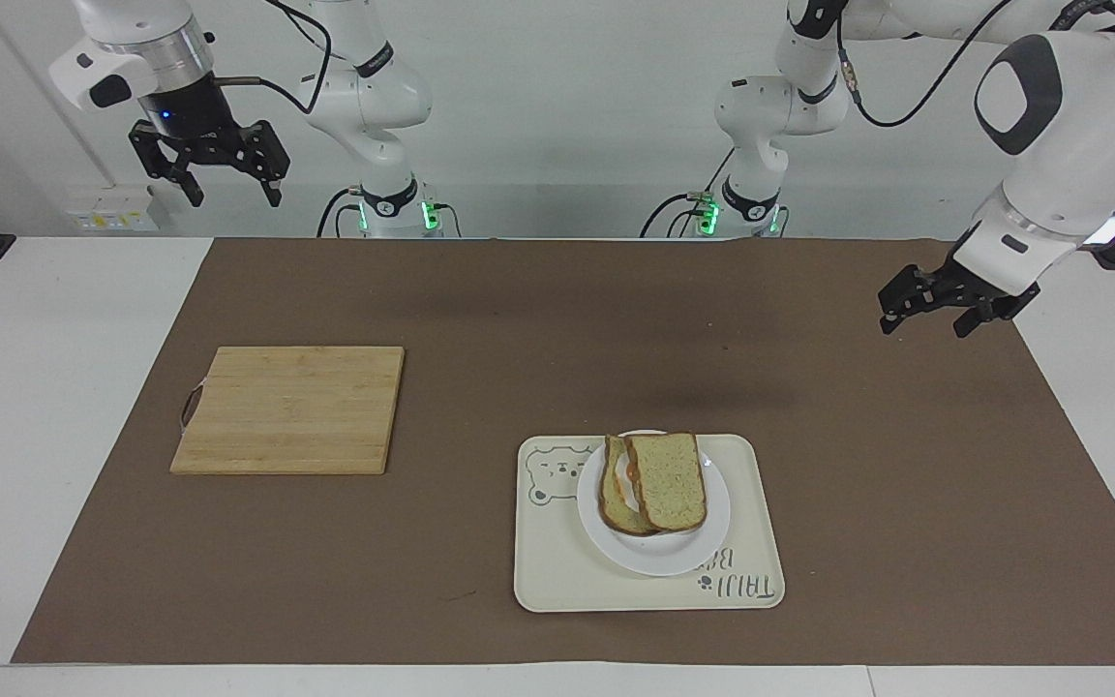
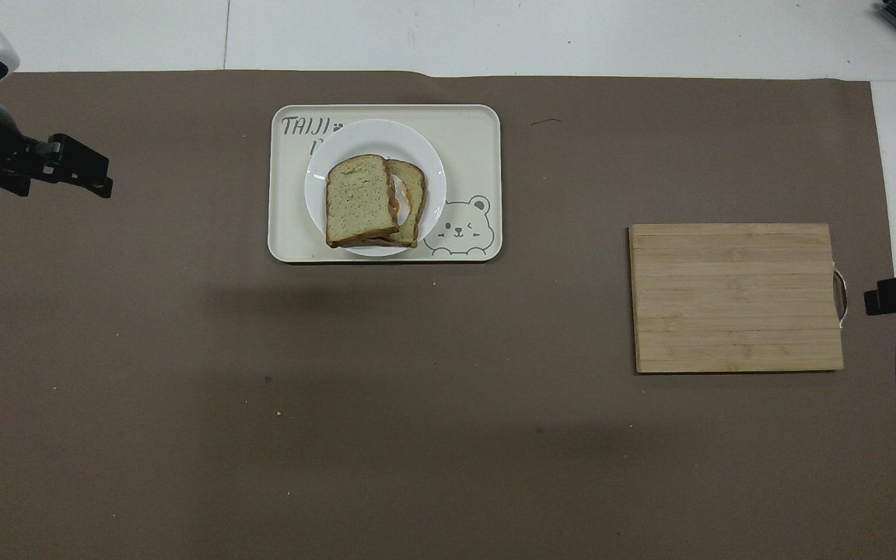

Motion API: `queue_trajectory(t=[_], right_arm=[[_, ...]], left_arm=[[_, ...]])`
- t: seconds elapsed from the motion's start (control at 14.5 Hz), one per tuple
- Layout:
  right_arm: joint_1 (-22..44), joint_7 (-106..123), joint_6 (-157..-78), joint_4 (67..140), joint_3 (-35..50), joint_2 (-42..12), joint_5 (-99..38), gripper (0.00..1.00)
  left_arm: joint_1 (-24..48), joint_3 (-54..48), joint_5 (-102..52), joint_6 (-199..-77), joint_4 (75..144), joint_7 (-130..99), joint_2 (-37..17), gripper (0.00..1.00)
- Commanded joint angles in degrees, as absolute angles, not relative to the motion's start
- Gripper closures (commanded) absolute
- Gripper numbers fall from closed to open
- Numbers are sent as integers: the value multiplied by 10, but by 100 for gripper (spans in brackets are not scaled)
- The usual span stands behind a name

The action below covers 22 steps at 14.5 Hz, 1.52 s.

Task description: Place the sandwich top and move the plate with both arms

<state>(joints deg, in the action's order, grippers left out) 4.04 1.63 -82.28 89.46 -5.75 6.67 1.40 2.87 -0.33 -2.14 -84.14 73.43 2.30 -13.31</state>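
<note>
While the sandwich top (image 1: pixel 669 481) lies askew on the egg slice (image 1: pixel 618 487), both on the plate (image 1: pixel 654 555) in the bear tray (image 1: pixel 557 581): left gripper (image 1: pixel 935 308), fingers apart, over the mat's left-arm end, nearer arm; right gripper (image 1: pixel 209 169), fingers apart, waits raised at its own end, well apart

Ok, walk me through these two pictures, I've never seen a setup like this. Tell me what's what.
Two white robot arms stand at a table. One picture faces them from across the table; the other looks down from above their end. On the brown mat lies a cream tray bearing a white plate. On the plate, the sandwich top rests askew on an egg-topped slice. A wooden cutting board lies toward the right arm's end. The left gripper hangs open and empty over the mat's edge; the right gripper waits raised, open, holding nothing.
</note>
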Motion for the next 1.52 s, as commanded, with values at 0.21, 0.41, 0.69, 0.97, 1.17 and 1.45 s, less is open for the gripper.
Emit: queue_trajectory(t=[0.21,0.41,0.69,0.97,1.17,1.45], right_arm=[[32,32,-819,903,-53,75,15,0],[32,32,-820,903,-54,75,15,0],[32,32,-820,904,-54,75,15,0],[32,32,-819,904,-54,75,15,0],[32,32,-820,906,-54,76,15,0],[32,32,-820,906,-54,76,15,0]], left_arm=[[23,-6,7,-856,895,22,12,0],[23,-6,8,-856,928,25,42,0],[23,-6,8,-850,929,22,43,0],[21,-6,6,-853,925,22,40,0],[19,-5,4,-853,924,23,40,0],[18,-5,3,-855,924,16,40,0]])
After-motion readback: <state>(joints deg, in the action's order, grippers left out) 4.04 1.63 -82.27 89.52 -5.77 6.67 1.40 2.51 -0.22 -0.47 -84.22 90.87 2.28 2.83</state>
